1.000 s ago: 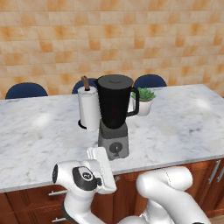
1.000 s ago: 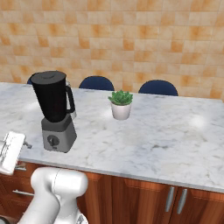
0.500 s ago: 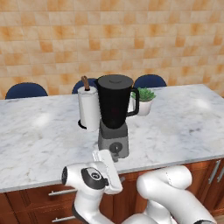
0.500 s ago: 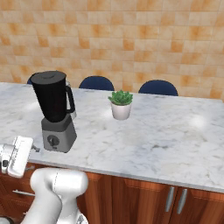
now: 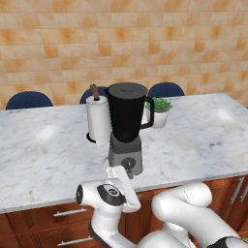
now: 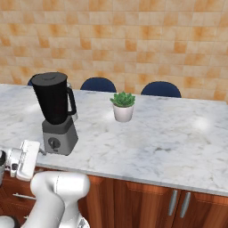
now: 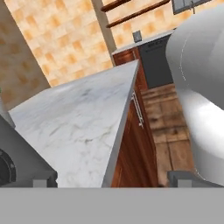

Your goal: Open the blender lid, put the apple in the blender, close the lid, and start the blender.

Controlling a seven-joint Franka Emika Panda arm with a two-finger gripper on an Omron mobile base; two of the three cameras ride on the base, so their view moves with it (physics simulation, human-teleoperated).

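Glossy white arm [image 5: 184,208], dark joints

blender [image 5: 127,127] on counter [image 5: 203,140], plant [image 5: 159,110] behind

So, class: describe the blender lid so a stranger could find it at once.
On the marble counter, find the black blender beside the white paper-towel roll. The blender lid is the flat dark disc capping its jar; the roll instead ends in a brown stick.

orange tiled wall [image 5: 58,43], marble counter [image 6: 169,133], blue chairs [image 6: 99,84]
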